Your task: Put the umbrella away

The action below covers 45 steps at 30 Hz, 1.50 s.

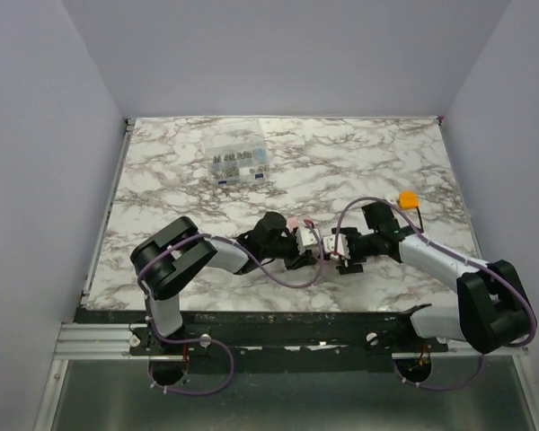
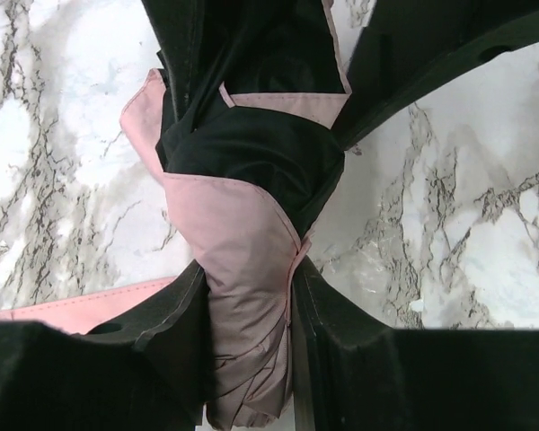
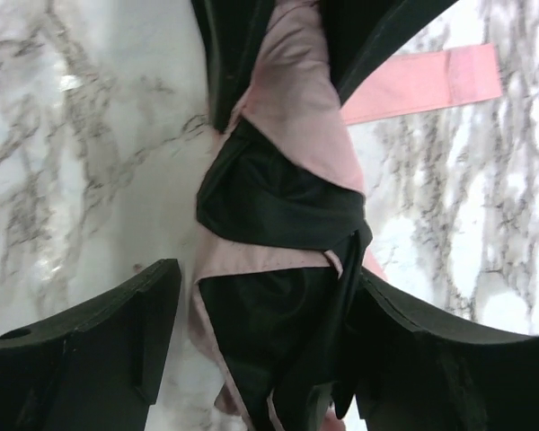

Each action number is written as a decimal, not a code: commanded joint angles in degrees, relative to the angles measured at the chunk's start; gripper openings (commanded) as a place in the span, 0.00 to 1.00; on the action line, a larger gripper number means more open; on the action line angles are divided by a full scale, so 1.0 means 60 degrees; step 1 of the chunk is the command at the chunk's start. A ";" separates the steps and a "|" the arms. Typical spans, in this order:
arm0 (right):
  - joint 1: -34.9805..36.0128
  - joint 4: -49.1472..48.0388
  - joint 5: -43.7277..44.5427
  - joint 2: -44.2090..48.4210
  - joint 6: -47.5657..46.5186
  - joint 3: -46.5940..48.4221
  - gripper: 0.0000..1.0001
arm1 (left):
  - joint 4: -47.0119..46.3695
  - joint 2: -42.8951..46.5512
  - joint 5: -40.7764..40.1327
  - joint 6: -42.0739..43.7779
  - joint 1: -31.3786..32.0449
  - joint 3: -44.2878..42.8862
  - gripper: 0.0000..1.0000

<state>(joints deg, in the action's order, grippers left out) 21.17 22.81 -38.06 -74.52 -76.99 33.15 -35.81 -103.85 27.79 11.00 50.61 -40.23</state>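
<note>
Left hand [image 2: 250, 287]: pinching the umbrella [image 2: 251, 171] bundle.
Right hand [image 3: 265, 287]: spread around it.
Fabric: creased, pink and black.
Top view only: clear parts box [image 1: 238, 162].

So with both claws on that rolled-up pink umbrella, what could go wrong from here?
1. The strap lies loose on the marble table, not wrapped round the umbrella, so the bunched folds may spring open.
2. The right claw has one finger clear of the fabric; only the left claw squeezes it, so the bundle might slip or twist.
3. The claws sit very close and could knock together.
</note>
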 commanded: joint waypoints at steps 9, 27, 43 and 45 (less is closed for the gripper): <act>0.1879 -0.0493 0.1626 -0.1490 0.0277 -0.0088 0.19 | 0.3094 -0.1051 -0.0444 -0.1780 -0.0420 -0.0412 0.00; 0.1863 -0.0277 0.2541 -0.1886 0.0451 0.0037 0.04 | 0.0332 0.2364 -0.0403 -0.1657 -0.0437 0.1433 0.77; 0.1870 -0.1036 0.3193 -0.0881 -0.0576 -0.0890 0.00 | 0.0820 0.4628 -0.1371 -0.6492 -0.2432 0.2571 0.83; 0.1877 -0.1152 0.3305 -0.0767 -0.0832 -0.1054 0.00 | 0.1367 0.4396 -0.1019 -0.7478 -0.2917 0.2264 0.81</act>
<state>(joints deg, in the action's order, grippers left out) 32.27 8.91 -26.26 -77.84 -77.56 31.94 -34.46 -77.01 22.81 -15.62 39.22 -24.23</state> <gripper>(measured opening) 0.428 0.826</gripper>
